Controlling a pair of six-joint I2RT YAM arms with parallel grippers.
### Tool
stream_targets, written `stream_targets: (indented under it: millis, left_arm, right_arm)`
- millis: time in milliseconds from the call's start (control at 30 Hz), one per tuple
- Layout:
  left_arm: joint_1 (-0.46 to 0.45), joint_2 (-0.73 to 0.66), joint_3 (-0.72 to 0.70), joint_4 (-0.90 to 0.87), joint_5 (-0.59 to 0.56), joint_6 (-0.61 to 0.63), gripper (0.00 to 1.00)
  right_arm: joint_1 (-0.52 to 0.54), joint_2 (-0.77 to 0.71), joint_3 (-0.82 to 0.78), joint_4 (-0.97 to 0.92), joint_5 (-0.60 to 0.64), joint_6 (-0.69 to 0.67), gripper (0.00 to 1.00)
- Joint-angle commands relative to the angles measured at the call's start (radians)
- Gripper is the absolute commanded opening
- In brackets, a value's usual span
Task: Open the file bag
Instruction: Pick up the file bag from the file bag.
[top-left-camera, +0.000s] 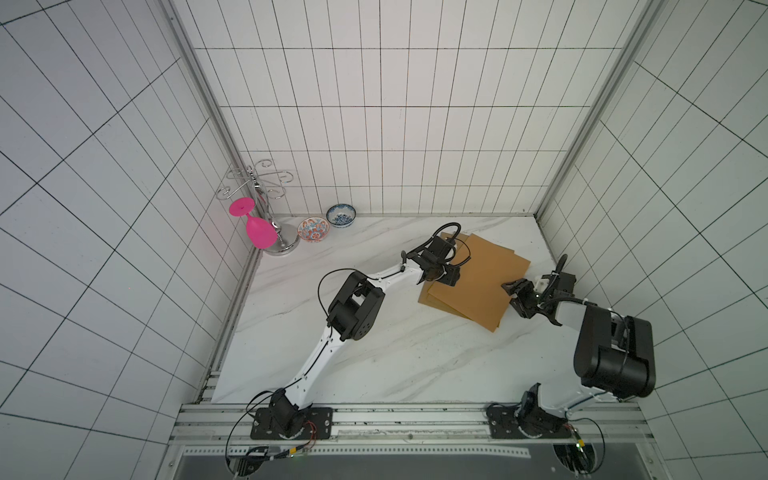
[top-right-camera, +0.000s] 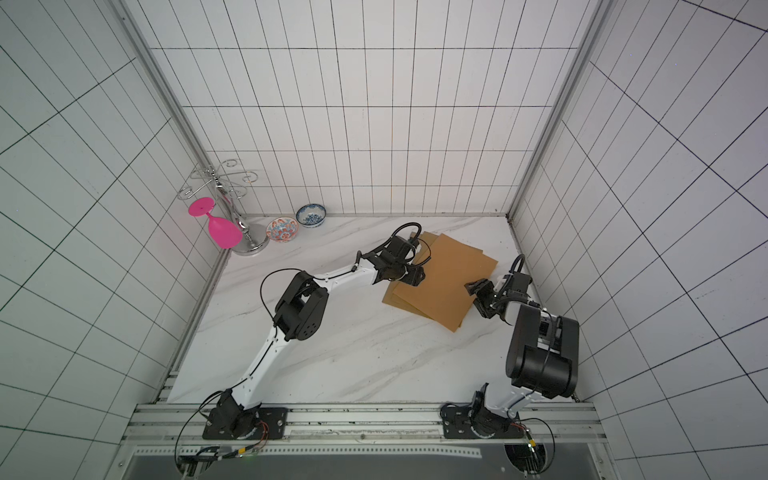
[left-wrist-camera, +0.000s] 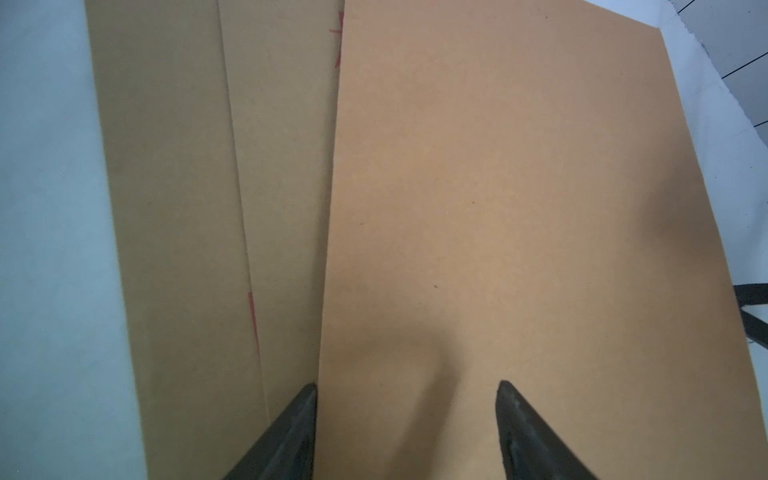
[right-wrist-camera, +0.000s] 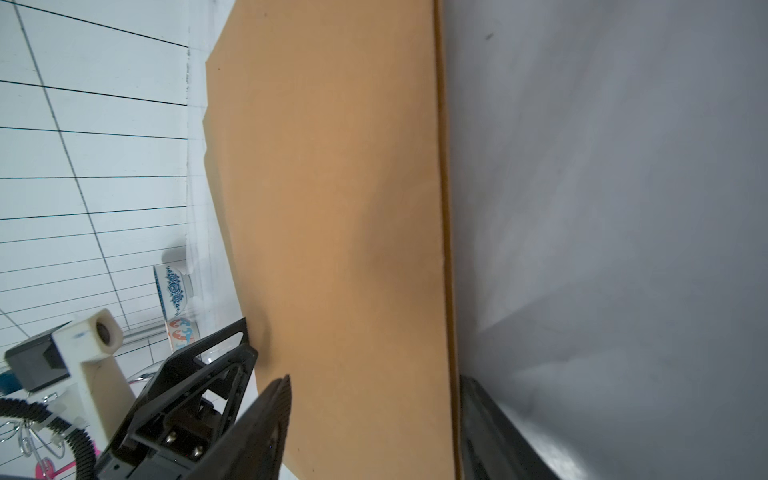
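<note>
The left end effector (top-left-camera: 451, 277) stands open over the left edge of the file bag (top-left-camera: 482, 286). The right end effector (top-left-camera: 513, 297) is open too at the opposite edge, one finger over the brown cover and one over the bare worktop (top-left-camera: 374, 340), gripping nothing. The bag lies flat toward the far right of the worktop, so I judge I am only getting purchase on it. Next I need to pin it with the left and catch just the top layer with the right.
</note>
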Motion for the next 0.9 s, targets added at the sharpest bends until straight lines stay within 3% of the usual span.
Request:
stream_targets:
  millis: [0, 267, 667, 767, 867]
  left_arm:
    - [-0.020, 0.067, 0.012, -0.069, 0.040, 0.006, 0.68]
    - [-0.022, 0.069, 0.031, -0.085, 0.039, 0.019, 0.68]
    - [-0.023, 0.014, 0.061, -0.114, -0.005, 0.031, 0.68]
    - [-0.017, -0.068, 0.061, -0.109, -0.054, 0.031, 0.77]
    - [-0.005, -0.198, 0.038, -0.104, -0.140, 0.016, 0.94]
  right_arm:
    - [0.006, -0.056, -0.041, 0.123, -0.099, 0.044, 0.64]
    - [0.008, -0.098, -0.048, 0.137, -0.127, 0.048, 0.57]
    - [0.008, -0.100, -0.022, 0.000, -0.073, -0.003, 0.02]
    - [0.009, -0.135, -0.012, -0.051, -0.052, -0.014, 0.00]
    - [0.017, -0.194, 0.009, -0.136, -0.017, -0.016, 0.00]
